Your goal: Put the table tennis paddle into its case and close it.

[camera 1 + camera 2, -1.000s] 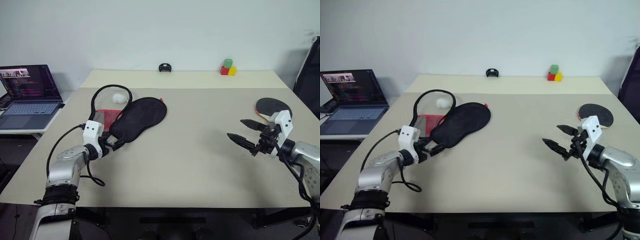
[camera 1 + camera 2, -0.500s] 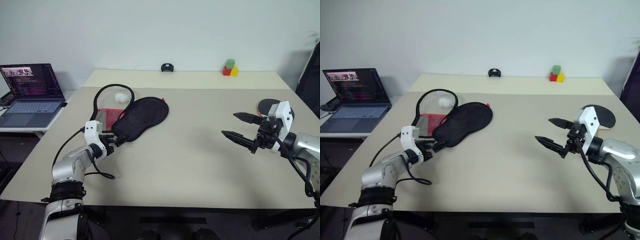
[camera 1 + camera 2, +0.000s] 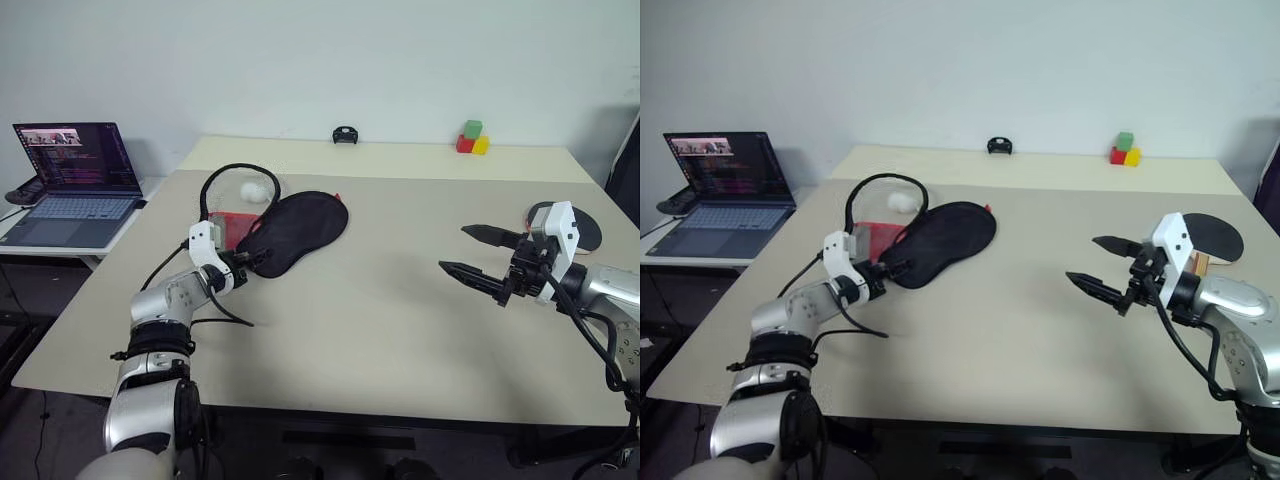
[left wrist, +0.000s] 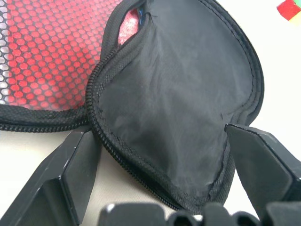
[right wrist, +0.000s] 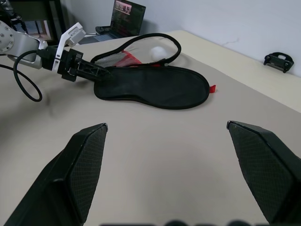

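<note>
My left hand [image 4: 162, 155] stood wide apart astride the handle end of the case [image 3: 295, 226], which lay unzipped on the tabletop [image 3: 380, 300]. Closing there could have pinched only the narrow end of the black flap, not sealed the mouth, I judged. My right hand [image 3: 478, 257], also apart and empty, hovered well short of the table tennis paddle [image 3: 588, 226], whose handle was hidden behind that wrist.
</note>
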You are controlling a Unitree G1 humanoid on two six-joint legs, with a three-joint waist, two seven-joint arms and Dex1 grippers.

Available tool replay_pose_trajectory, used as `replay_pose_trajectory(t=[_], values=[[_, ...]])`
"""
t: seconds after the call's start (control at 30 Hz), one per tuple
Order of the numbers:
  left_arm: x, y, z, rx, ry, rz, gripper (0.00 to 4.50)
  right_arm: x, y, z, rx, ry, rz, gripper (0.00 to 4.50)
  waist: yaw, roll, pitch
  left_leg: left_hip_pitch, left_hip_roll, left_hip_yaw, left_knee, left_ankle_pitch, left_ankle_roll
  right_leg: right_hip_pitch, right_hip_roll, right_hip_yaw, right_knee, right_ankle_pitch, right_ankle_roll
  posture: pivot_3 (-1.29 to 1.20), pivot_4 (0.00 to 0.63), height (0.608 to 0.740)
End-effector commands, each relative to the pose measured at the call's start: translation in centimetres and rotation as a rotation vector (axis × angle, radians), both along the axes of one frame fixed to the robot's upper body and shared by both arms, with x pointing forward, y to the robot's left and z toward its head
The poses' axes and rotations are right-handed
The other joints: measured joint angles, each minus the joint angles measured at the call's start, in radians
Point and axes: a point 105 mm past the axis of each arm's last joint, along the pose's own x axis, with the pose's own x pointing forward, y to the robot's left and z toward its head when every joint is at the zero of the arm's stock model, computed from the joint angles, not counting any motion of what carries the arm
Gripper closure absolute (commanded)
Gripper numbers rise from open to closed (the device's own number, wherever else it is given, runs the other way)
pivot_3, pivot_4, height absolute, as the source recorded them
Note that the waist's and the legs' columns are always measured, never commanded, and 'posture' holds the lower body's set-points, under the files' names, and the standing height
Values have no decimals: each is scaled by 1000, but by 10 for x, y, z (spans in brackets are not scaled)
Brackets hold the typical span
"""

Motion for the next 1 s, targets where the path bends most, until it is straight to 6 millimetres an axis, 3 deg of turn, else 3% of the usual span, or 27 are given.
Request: replay_pose_trajectory(t=[0.03, 0.1, 0.2, 0.37, 0.57, 0.73, 1.0], values=[[5, -11, 3, -7, 6, -25, 0, -5, 1, 11, 9, -39, 6, 55, 1, 0, 0, 0, 0, 0, 0, 0, 0, 0, 0, 0, 0, 0, 0, 0, 150, 740], [6, -14, 0, -23, 18, -23, 0, -5, 0, 11, 11, -38, 2, 55, 2, 0, 0, 0, 0, 0, 0, 0, 0, 0, 0, 0, 0, 0, 0, 0, 150, 740], [6, -22, -1, -41, 23, -37, 593, -6, 1, 11, 13, -37, -2, 0, 4, 0, 0, 0, 0, 0, 0, 0, 0, 0, 0, 0, 0, 0, 0, 0, 150, 740], [2, -40, -3, -57, 35, -93, 2306, -6, 2, 11, 18, -35, -5, 0, 4, 0, 0, -1, 0, -1, 0, 0, 0, 0, 0, 0, -1, 0, 0, 0, 150, 740], [-1, -46, -2, -68, 37, -108, 4347, -6, 2, 12, 22, -36, -7, 0, 2, 0, 0, -1, 0, -1, 0, 0, 0, 0, 0, 0, -1, 0, 0, 0, 150, 740], [-6, -63, 5, -73, 23, -170, 4462, -6, 2, 13, 25, -36, -10, 0, 2, -1, 0, -2, 0, -1, 0, 0, 0, -1, 0, 0, -1, 0, 0, 0, 150, 740], [-20, -127, 7, -85, 33, -377, 4462, -9, 0, 13, 27, -37, -22, 0, 2, -1, 1, -2, 0, -1, 0, 0, -1, -1, 0, 0, -1, 0, 0, 0, 150, 740]])
